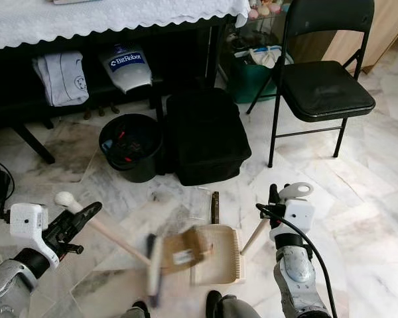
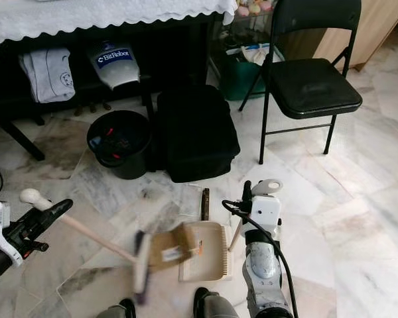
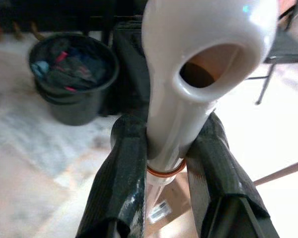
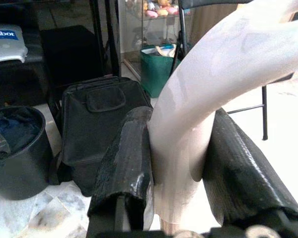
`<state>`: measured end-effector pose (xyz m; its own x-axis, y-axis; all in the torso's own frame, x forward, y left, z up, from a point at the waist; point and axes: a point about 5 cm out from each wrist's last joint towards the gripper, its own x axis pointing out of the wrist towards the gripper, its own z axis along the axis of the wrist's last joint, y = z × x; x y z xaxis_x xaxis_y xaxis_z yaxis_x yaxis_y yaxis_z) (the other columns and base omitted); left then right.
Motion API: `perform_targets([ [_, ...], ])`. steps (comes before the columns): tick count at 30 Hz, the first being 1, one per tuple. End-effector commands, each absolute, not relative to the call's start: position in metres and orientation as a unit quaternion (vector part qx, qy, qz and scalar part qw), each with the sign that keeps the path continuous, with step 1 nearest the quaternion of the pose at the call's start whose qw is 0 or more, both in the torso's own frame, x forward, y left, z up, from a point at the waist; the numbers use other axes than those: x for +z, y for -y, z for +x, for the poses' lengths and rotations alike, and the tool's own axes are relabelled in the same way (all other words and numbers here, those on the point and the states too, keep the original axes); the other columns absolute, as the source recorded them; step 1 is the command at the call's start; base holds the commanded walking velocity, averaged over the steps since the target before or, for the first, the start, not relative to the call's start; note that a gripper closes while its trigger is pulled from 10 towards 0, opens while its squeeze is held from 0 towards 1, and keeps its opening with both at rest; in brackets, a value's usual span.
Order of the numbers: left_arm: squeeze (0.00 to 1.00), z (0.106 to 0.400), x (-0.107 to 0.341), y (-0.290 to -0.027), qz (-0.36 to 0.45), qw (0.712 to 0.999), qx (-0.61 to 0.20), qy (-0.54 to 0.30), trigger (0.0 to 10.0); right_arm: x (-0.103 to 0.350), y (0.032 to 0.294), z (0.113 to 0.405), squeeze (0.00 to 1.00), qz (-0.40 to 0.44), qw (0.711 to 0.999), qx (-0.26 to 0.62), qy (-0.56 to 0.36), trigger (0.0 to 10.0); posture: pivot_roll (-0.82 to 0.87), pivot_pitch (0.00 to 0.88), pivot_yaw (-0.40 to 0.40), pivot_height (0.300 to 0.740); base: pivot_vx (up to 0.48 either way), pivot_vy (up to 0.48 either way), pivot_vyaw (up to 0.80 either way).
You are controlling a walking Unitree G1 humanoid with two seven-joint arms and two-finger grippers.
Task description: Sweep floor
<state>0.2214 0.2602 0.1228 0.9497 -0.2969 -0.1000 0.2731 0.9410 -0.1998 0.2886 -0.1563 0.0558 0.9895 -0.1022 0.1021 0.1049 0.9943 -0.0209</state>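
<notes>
A broom with a long wooden handle and white end knob slants down to the marble floor, its blurred head at the mouth of a cream dustpan (image 1: 219,255). My left gripper (image 1: 76,222) is shut on the broom handle just below the knob (image 3: 208,54). My right gripper (image 1: 273,199) is shut on the dustpan's white handle top (image 4: 223,74), with the wooden stick running down to the pan. A piece of brown cardboard (image 1: 184,250) sits on the pan's edge beside the broom head. A dark stick-like scrap (image 1: 215,207) lies on the floor just beyond the pan.
A black bin (image 1: 129,146) full of rubbish and a black bag (image 1: 205,136) stand ahead. A black folding chair (image 1: 322,86) is at the right. A table with white cloth (image 1: 106,16) spans the back. My feet (image 1: 215,306) are below the pan.
</notes>
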Motion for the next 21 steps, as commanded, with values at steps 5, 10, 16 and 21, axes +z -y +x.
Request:
perform_targets([
  [5,0.03,0.223,0.134,-0.243,-0.187,0.961,-0.199,-0.05,10.0,0.051,0.156,0.286,0.0,-0.011,0.998,-0.051,0.043,10.0,0.01,0.258,-0.047,0.74,0.0,0.0,0.0],
  [10,0.02,0.228,0.147,-0.243,-0.223,0.953,-0.204,-0.019,10.0,0.05,0.155,0.286,0.0,-0.01,0.998,-0.051,0.042,10.0,0.01,0.253,-0.045,0.74,0.0,0.0,0.0],
  [16,0.02,0.237,0.152,-0.251,-0.172,0.973,-0.154,0.002,10.0,0.051,0.153,0.287,0.0,-0.007,0.998,-0.051,0.042,10.0,0.01,0.245,-0.043,0.74,0.0,0.0,0.0],
  [21,0.04,0.247,0.167,-0.271,-0.125,0.988,-0.079,0.049,10.0,0.052,0.153,0.29,0.0,-0.006,0.998,-0.051,0.043,10.0,0.02,0.231,-0.042,0.74,0.0,0.0,0.0],
])
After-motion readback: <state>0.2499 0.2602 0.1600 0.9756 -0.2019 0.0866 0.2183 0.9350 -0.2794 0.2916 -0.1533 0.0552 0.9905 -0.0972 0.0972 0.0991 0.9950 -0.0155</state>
